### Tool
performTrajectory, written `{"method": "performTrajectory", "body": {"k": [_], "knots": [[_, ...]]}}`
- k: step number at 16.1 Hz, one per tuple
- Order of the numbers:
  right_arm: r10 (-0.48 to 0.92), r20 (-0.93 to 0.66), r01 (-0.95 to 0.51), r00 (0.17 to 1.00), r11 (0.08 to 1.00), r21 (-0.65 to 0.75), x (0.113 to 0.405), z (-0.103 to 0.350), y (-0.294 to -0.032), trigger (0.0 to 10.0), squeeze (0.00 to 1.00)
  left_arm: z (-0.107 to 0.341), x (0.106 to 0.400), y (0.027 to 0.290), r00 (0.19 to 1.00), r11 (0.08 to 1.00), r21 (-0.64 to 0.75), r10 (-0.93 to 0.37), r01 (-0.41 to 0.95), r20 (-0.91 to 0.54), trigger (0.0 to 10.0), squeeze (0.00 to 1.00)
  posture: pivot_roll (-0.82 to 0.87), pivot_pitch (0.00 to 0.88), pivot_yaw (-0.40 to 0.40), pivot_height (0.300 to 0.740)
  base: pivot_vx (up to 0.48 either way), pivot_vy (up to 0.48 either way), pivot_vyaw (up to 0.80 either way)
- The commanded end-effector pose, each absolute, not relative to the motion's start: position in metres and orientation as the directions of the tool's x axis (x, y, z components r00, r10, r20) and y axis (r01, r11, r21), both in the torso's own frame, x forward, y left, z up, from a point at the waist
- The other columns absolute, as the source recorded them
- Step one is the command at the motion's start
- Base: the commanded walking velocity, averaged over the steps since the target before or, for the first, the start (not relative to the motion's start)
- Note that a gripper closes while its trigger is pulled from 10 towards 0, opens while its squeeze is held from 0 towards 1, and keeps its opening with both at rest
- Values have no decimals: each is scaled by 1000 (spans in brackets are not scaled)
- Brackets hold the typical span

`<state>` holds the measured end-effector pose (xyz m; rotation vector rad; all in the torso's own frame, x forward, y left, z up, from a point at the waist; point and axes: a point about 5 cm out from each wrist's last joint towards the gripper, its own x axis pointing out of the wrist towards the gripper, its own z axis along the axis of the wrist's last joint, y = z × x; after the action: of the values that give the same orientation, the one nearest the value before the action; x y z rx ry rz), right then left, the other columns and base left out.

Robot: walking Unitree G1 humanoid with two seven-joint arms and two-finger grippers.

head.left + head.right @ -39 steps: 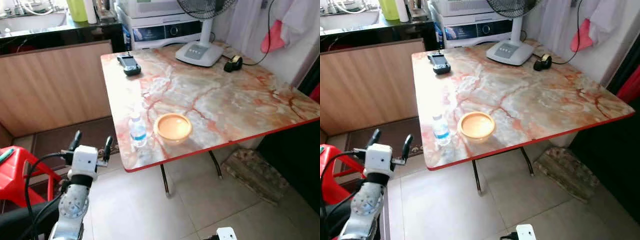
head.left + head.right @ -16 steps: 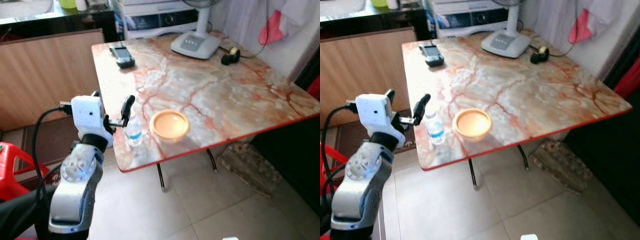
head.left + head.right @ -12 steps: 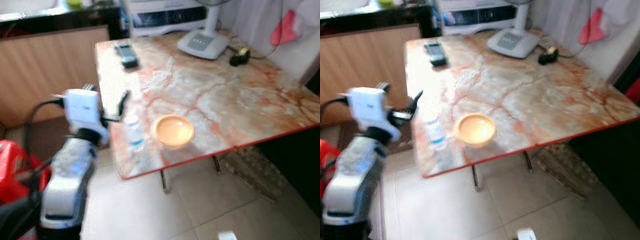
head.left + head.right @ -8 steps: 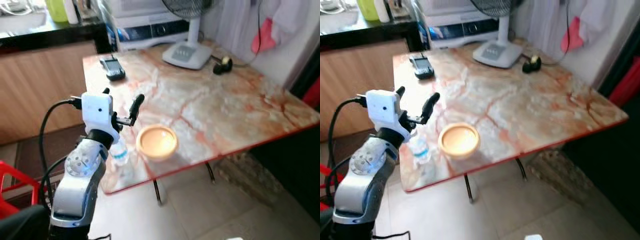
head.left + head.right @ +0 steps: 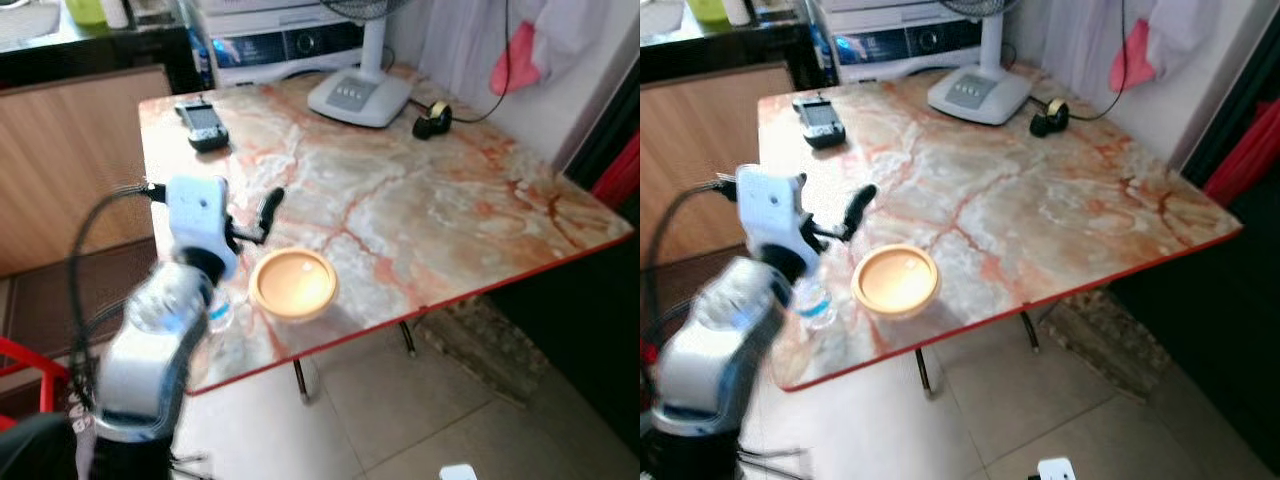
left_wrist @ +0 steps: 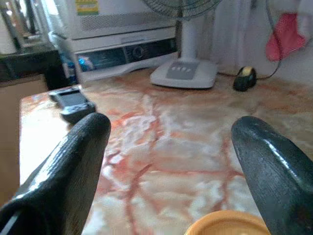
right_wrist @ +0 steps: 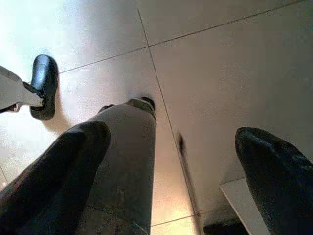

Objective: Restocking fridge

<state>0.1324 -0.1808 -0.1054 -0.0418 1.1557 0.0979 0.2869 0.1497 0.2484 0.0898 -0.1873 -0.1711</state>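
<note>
**Risk: bottle getting knocked off the tabletop edge**

Right now the biggest factor is the tabletop (image 5: 420, 200) itself: marbled, red-rimmed, glossy-looking, and the task things are sitting close to its near-left edge, w/ tiled floor (image 5: 400, 420) below. Anything nudged outward is probably going over.

Next, the left arm (image 5: 150, 340), which is rendering blurred in both eye views. It's covering most of the water bottle (image 5: 816, 304), so the head camera is giving a poor read on the target. The left gripper (image 5: 255, 215) is hovering above the tabletop w/ fingers spread wide, holding nothing; in the wrist view they're framing the far tabletop and the bowl rim, so they look aimed past the bottle, not at it.

Then the orange bowl (image 5: 292, 283), standing just beside the bottle on its right. A sideways correction could be dragging a finger into the bowl, or pushing the bottle into it.

Smallest, the bottle: light, narrow, upright, likely tipping easily. If the wrist housing or forearm drops onto it, it's probably toppling or rolling off the edge.

Right gripper (image 7: 171, 161) is hanging idle over the floor, fingers apart, empty.

Phone (image 5: 202, 124), fan base (image 5: 358, 96) and tape roll (image 5: 432, 118) are sitting well apart at the far side, no concern.
</note>
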Motion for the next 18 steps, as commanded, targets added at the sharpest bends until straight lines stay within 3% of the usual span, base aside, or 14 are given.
{"method": "performTrajectory", "body": {"k": [1, 4, 7, 15, 18], "knots": [[67, -928, -102, 365, 994, 32, 124, -109, -177, 10000, 0, 261, 285, 156, 975, 983, 113, -164, 147, 153, 10000, 0, 191, 93, -32, 740, 0, 0, 0], [66, -929, -99, 364, 995, 32, 124, -109, -176, 10000, 0, 270, 287, 169, 987, 978, 135, -161, 160, -8, 10000, 0, 224, 95, -26, 740, 0, 0, 0], [73, -929, -118, 362, 992, 32, 126, -108, -174, 10000, 0, 249, 283, 176, 959, 962, 136, -209, 237, -192, 10000, 0, 222, 92, -22, 740, 0, 0, 0], [74, -931, -170, 358, 985, 12, 130, -107, -174, 10000, 0, 246, 278, 168, 904, 944, 89, -275, 319, -326, 10000, 0, 225, 75, -15, 740, 0, 0, 0], [73, -931, -172, 358, 985, 11, 130, -107, -174, 10000, 0, 243, 278, 171, 907, 950, 114, -235, 290, -349, 10000, 0, 218, 68, -12, 740, 0, 0, 0]]}}
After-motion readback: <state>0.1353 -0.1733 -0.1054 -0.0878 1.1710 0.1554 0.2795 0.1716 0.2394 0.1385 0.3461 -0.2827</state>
